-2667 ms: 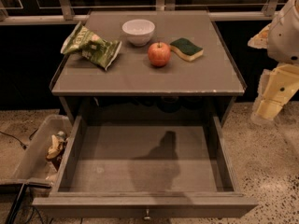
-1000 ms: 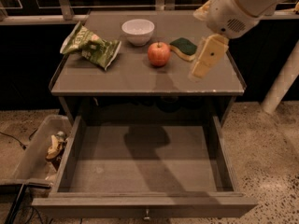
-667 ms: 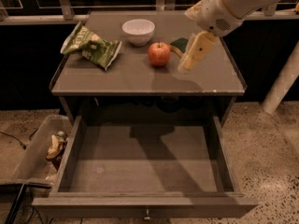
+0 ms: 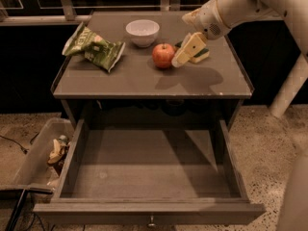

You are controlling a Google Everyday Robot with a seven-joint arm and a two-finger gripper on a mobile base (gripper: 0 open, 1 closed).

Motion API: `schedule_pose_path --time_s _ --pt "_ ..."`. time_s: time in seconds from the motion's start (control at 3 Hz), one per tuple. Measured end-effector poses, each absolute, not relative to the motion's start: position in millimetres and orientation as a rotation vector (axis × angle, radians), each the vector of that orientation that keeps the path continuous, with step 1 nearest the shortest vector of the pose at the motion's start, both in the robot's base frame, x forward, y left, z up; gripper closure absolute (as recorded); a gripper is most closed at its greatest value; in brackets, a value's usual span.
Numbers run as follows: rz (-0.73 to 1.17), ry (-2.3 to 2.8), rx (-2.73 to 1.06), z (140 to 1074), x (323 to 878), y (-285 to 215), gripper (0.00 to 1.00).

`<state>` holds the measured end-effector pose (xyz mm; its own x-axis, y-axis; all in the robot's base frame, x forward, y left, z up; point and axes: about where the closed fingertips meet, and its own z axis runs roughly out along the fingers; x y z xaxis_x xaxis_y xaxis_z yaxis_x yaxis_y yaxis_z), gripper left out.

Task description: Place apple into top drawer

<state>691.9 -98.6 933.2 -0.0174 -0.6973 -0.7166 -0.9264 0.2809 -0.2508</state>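
Note:
The red apple (image 4: pixel 163 55) stands upright on the grey cabinet top (image 4: pixel 144 83), near its middle. The top drawer (image 4: pixel 149 170) is pulled out wide below, with a bare grey bottom and a small metal knob (image 4: pixel 151 221) on its front. My gripper (image 4: pixel 181 57) comes in from the upper right on a cream arm. It hangs just right of the apple, close to it, and well above the cabinet top. The apple is not lifted.
A white bowl (image 4: pixel 142 32) sits behind the apple. A green chip bag (image 4: pixel 94 46) lies at the left of the top. A green and yellow sponge (image 4: pixel 201 56) lies partly hidden behind my gripper. A clear plastic bin (image 4: pixel 31 162) with litter stands on the floor, left. A white post (image 4: pixel 288 88) stands right.
My arm has swung in from the far right, over the cabinet top, and moved left and down until the gripper is beside the apple. The apple and drawer have not moved.

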Motion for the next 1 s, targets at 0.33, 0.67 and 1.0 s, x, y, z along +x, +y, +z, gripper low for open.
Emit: schedule_pose_path --time_s 0.33,0.67,1.0 --pt "0.445 1.775 -1.423 915.5 721.5 -92.1 0.0" --pt "0.501 1.801 -1.386 895.5 741.3 -83.7 0.0" --pt "0.536 1.833 -1.367 876.8 752.4 -74.0 0.0"
